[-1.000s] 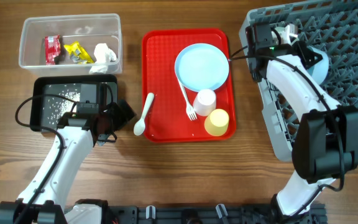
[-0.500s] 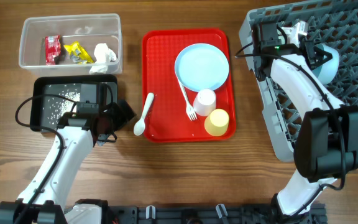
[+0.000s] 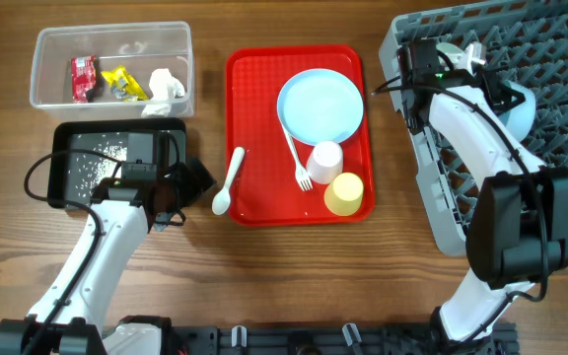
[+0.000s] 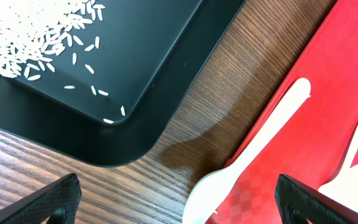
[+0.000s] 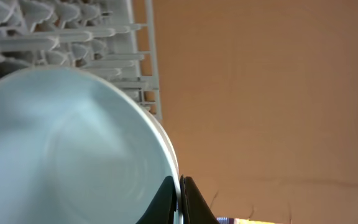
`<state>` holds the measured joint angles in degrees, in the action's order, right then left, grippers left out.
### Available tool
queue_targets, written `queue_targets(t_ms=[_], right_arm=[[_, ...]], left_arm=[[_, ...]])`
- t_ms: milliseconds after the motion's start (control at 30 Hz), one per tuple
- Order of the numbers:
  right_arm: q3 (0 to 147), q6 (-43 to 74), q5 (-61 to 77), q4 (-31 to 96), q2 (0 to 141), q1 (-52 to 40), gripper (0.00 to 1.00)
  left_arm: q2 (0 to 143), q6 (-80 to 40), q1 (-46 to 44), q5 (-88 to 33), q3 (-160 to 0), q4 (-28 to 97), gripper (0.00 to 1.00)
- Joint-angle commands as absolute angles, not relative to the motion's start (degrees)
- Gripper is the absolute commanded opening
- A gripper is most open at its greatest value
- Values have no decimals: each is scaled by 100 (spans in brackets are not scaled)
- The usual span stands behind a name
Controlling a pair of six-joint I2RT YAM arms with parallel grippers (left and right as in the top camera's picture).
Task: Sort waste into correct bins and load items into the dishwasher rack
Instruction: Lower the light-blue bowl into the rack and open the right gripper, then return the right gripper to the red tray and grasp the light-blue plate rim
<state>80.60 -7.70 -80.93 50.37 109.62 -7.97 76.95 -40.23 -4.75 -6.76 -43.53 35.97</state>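
R claw [image 5: 179, 190] clenched on bowl [image 5: 73, 143] rim over rack [image 3: 560, 59]; I reckon it's light, stiff, slick, so rim grip fits. L claw [image 4: 179, 202] released.

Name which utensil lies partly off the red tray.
The white spoon: its bowl lies past the tray on the table, at the left edge, while the fork lies wholly on the tray.

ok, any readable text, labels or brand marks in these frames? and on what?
No legible text in any view.
red wrapper: printed marks, too small to read.
yellow wrapper: print, if any, too small to read.
red tray, black tray, dishwasher rack: no markings visible.
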Motion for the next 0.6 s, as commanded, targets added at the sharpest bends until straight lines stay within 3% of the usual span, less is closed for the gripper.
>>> queue_targets(t_ms=[0, 300, 367, 467, 567], right_arm=[[8012, -290, -7638, 5282, 11059, -825, 4], [8012, -132, -7365, 5446, 11059, -845, 4], [8012, -132, -7188, 5437, 11059, -897, 14], [8014, -154, -6823, 5428, 11059, -1096, 36], [8014, -152, -6650, 5417, 11059, -1439, 42]], left_arm=[[7703, -4099, -475, -703, -4329, 3599, 100], [7703, -4099, -475, -703, -4329, 3599, 100], [7703, -4097, -475, -703, -4329, 3597, 100], [7703, -4099, -475, -703, -4329, 3599, 100], [7703, -4099, -475, -703, -4329, 3599, 100]])
